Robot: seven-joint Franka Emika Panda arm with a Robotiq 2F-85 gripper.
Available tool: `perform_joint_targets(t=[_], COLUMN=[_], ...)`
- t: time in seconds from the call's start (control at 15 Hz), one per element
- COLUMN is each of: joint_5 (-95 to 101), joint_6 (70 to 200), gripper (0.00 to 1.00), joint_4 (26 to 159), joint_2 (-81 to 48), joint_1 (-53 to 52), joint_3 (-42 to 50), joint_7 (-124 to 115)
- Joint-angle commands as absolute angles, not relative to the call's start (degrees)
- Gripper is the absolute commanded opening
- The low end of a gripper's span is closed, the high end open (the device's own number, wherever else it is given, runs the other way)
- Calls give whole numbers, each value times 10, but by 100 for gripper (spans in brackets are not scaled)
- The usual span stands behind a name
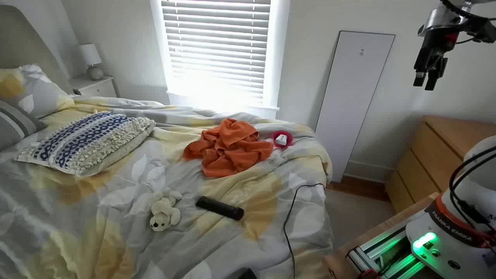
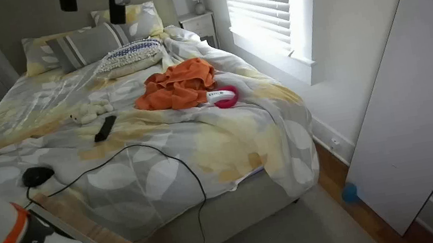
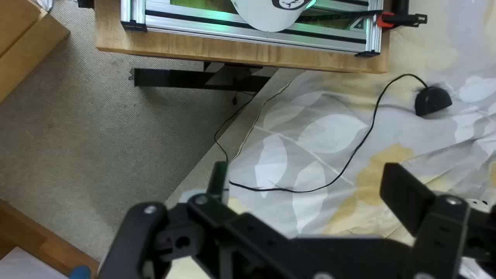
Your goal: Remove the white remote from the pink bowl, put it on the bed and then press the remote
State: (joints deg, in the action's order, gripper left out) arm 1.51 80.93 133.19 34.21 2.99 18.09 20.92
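The white remote (image 1: 281, 140) (image 2: 218, 95) rests in the small pink bowl (image 1: 290, 140) (image 2: 233, 101), seen in both exterior views. One end of the remote sticks out past the rim towards the orange cloth. The bowl stands on the bed (image 1: 128, 240) (image 2: 166, 133), near its window-side foot corner. My gripper (image 1: 424, 83) (image 2: 93, 9) is high in the air, well away from the bowl. In the wrist view the gripper (image 3: 309, 186) has its fingers wide apart with nothing between them. The remote and bowl are out of the wrist view.
A crumpled orange cloth (image 1: 228, 149) lies beside the bowl. A black remote (image 1: 219, 208) and a pale plush toy (image 1: 165, 211) lie on the bed. A black device (image 2: 37, 176) with a cable (image 2: 151, 147) is near the robot's table. A white board (image 1: 356, 97) leans on the wall.
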Motion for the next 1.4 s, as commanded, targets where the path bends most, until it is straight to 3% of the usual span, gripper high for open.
perform_joint_targets(t=[0.0,0.4,0.73,1.33], joint_5=[11,11,-54,-113], joint_6=[809,809,853,1076], gripper=[100,100,100,100], joint_4=[1331,1331,1309,1246], joint_2=[339,339,288,109], joint_1=[43,43,10,14], joint_3=[171,171,83,-20], joint_7=[215,215,111,-199])
